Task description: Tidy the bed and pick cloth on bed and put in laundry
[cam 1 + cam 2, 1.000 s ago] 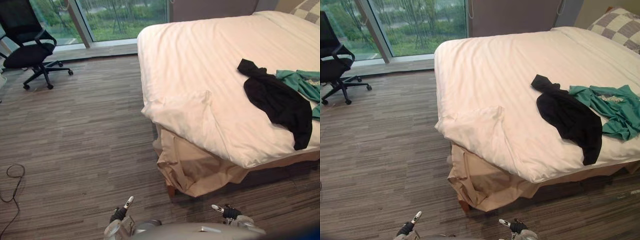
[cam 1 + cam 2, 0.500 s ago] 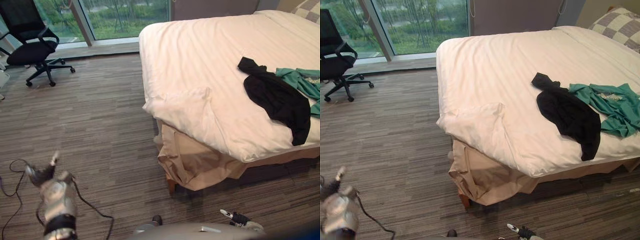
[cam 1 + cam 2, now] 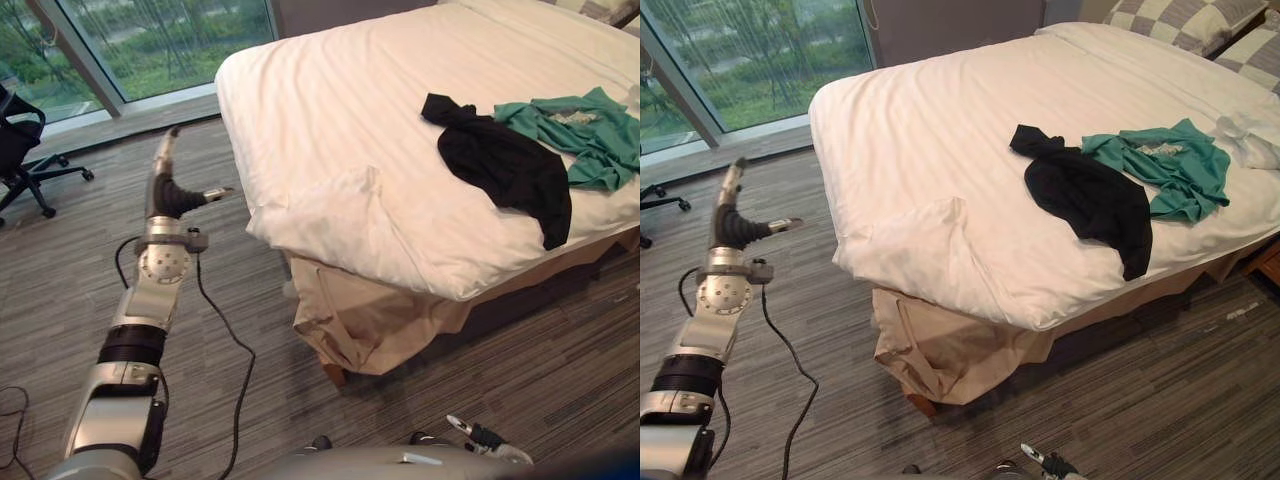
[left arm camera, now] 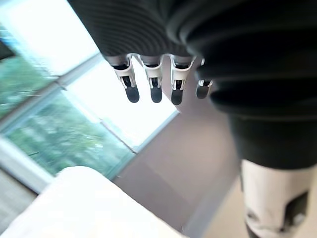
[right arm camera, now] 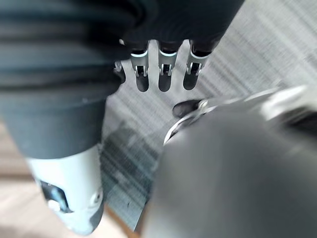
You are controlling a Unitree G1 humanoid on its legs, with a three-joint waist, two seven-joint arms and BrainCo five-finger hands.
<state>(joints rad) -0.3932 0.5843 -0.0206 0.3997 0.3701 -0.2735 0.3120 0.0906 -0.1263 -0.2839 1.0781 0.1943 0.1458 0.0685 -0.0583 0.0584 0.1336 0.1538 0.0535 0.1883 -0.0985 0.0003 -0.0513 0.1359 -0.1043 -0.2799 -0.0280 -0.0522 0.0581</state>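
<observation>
- Eye views: black cloth point(image 3: 505, 165) lies on the bed point(image 3: 330, 100), touching a green cloth point(image 3: 580, 130). Left hand point(image 3: 168, 190) stands near the bed, clear of it.
- Left wrist view: fingers point(image 4: 155, 91) straight, holding nothing.
- Right wrist view: right hand point(image 5: 166, 82) fingers straight, empty, above the floor point(image 5: 277, 44).

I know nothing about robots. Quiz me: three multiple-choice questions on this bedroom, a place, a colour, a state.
1. Where does the black garment lie? A floor; B bed; C chair.
2. What colour is the garment beside it? A red; B teal; C yellow.
3. The raised left hand is: A open, empty; B shut on cloth; C shut on a pillow.
Answers: B, it lies on the white bedcover; B, the teal garment lies next to it; A, straight fingers hold nothing.
</observation>
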